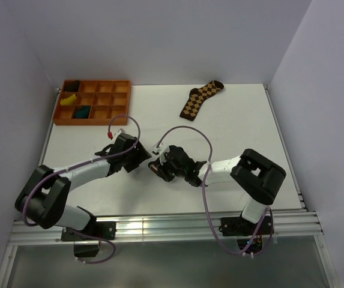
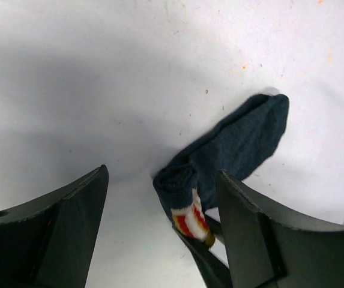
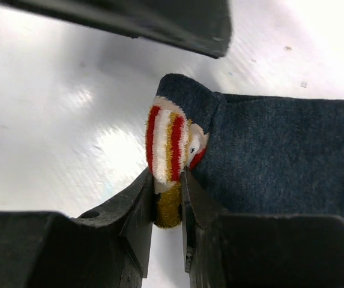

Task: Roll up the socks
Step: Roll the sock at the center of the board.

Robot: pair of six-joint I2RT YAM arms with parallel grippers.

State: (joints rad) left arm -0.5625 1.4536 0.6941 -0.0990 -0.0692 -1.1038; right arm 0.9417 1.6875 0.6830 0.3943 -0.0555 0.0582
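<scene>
At table centre, right gripper [image 3: 167,195]: jaws nearly closed, pinching the striped patch [image 3: 168,141] at the rolled end of the sock [image 3: 280,150].
Beside it, left gripper [image 2: 162,192]: jaws wide apart, gripping nothing; its fingers straddle the rolled end, with no contact that I can see.
Sock position: on the table [image 1: 244,132] between the two grippers, one end curled into a small roll, the free end lying flat and stretched away; hidden under the arms in the top view.
Handling: light, soft, floppy knit; not fragile, not slippery; the roll will likely spring loose if let go.
Where to grip: probably across the roll itself, through all layers, not the loose end.
Further out: brown check sock [image 1: 200,97] at the far edge; orange tray [image 1: 60,117] far left, with a dark teal bundle [image 1: 81,111] in one compartment, maybe a rolled sock, too small to tell.
</scene>
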